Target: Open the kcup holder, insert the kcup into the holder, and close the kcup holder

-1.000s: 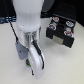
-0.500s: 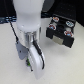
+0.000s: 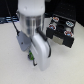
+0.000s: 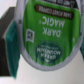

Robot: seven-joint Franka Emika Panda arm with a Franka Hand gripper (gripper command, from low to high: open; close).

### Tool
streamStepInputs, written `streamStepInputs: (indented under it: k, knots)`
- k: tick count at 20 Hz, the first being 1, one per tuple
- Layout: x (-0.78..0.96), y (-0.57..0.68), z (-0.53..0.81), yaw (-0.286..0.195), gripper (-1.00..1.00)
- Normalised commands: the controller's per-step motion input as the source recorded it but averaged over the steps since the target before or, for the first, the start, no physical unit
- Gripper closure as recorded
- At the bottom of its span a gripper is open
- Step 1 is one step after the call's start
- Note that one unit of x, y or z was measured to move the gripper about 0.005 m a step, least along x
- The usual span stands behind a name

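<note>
The kcup fills the wrist view: a round pod with a green foil top printed "Dark Magic". It sits between my teal fingers, one on each side. In the exterior view my gripper points down at the white table, with a bit of the green kcup showing at its tip. It looks shut on the kcup. The kcup holder is a black box at the exterior view's right, apart from the gripper, with its pod tray showing on top.
Red-and-white-topped pods sit in the holder's tray. A grey cable box hangs on the arm at the exterior view's left. The white table lies under the gripper.
</note>
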Motion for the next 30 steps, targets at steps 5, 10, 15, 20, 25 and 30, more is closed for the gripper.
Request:
streamStepInputs:
  k: [5, 10, 15, 20, 25, 30]
  knots:
    - [-0.03, 0.48, 0.72, 0.112, 1.0]
    - [-0.08, 0.48, 0.59, 0.091, 1.0]
    - [-0.18, 0.49, 0.44, 0.082, 1.0]
    - [-0.19, 0.5, 0.39, 0.061, 1.0]
    - [-0.23, 0.49, 0.3, 0.065, 1.0]
    - [-0.27, 0.49, 0.2, 0.065, 1.0]
